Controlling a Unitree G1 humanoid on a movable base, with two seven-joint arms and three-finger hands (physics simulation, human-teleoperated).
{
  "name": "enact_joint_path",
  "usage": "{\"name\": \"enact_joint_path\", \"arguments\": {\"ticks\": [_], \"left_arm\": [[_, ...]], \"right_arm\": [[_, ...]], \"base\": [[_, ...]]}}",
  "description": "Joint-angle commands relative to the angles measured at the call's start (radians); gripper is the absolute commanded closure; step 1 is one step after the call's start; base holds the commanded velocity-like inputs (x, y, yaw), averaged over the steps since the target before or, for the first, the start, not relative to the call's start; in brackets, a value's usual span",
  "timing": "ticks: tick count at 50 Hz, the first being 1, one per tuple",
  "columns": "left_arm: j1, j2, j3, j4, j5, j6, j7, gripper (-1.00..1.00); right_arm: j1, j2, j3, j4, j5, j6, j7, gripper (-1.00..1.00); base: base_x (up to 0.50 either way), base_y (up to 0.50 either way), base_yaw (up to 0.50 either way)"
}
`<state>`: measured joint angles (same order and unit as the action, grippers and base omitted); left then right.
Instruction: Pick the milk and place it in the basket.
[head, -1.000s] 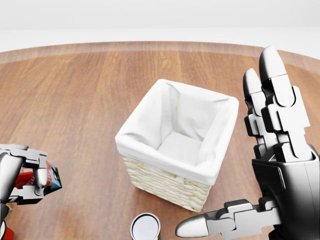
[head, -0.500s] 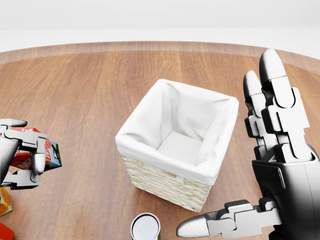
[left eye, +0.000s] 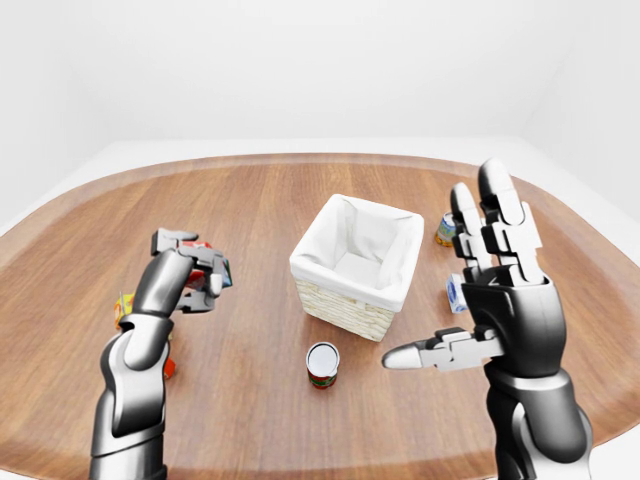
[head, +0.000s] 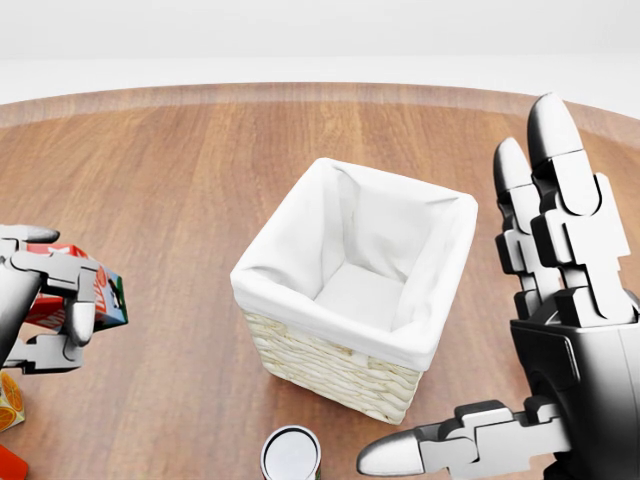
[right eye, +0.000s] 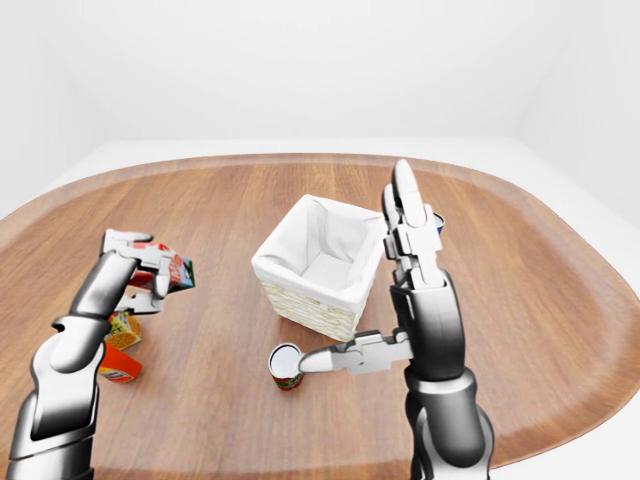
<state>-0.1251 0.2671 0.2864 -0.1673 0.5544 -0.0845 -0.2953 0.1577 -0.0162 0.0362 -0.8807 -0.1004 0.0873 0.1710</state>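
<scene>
The milk carton (head: 104, 291), red with a dark green side, is held off the wooden table by my left hand (head: 62, 325), whose fingers are shut round it; it hangs at the left edge of the head view, tilted. The wicker basket (head: 330, 370) with a white cloth liner stands at the middle of the table, to the right of the carton and apart from it. It looks empty inside. My right hand (head: 480, 320) is raised to the right of the basket, open, fingers pointing up and thumb stretched out to the left, holding nothing.
A can (left eye: 322, 362) with a white lid stands just below the basket, near my right thumb. Two more cans (left eye: 446, 228) (left eye: 455, 292) stand right of the basket, behind my right hand. Orange (right eye: 125, 328) and red (right eye: 118, 365) packages lie under my left arm.
My left hand has lifted the milk carton up from the lower left and carried it slightly right, toward the basket. My right hand drifted a little to the right.
</scene>
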Motion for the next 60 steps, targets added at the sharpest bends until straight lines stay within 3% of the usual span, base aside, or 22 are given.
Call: {"name": "enact_joint_path", "arguments": {"ticks": [1,7,19,23,27,49,60], "left_arm": [[-0.021,0.005,0.01,-0.06,-0.021,0.028,0.015,1.0],[-0.024,0.008,0.014,-0.08,-0.023,0.041,0.005,1.0],[-0.052,0.02,0.028,-0.203,-0.029,0.13,-0.057,1.0],[-0.057,0.021,0.028,-0.225,-0.025,0.142,-0.069,1.0],[-0.073,0.028,0.036,-0.271,-0.029,0.172,-0.091,1.0],[-0.165,0.061,0.012,-0.353,-0.007,0.172,-0.165,1.0],[-0.174,0.049,-0.006,-0.39,0.003,0.172,-0.188,1.0]], "right_arm": [[-0.007,0.001,-0.005,-0.008,-0.001,0.0,0.003,-1.0],[-0.003,0.001,-0.007,-0.008,0.003,0.0,0.004,-1.0],[0.001,0.002,-0.008,-0.016,0.004,0.0,0.005,-1.0],[-0.003,0.002,-0.015,-0.012,0.01,0.0,0.007,-1.0],[0.002,0.002,-0.012,-0.015,0.009,0.0,0.007,-1.0],[0.004,0.001,0.003,-0.012,-0.004,0.0,0.006,-1.0],[0.008,0.0,-0.005,0.002,0.003,0.0,0.007,-1.0]], "base": [[0.0,0.0,0.0],[0.0,0.0,0.0],[0.0,0.0,0.0],[0.0,0.0,0.0],[0.0,0.0,0.0],[0.0,0.0,0.0],[0.0,0.0,0.0]]}}
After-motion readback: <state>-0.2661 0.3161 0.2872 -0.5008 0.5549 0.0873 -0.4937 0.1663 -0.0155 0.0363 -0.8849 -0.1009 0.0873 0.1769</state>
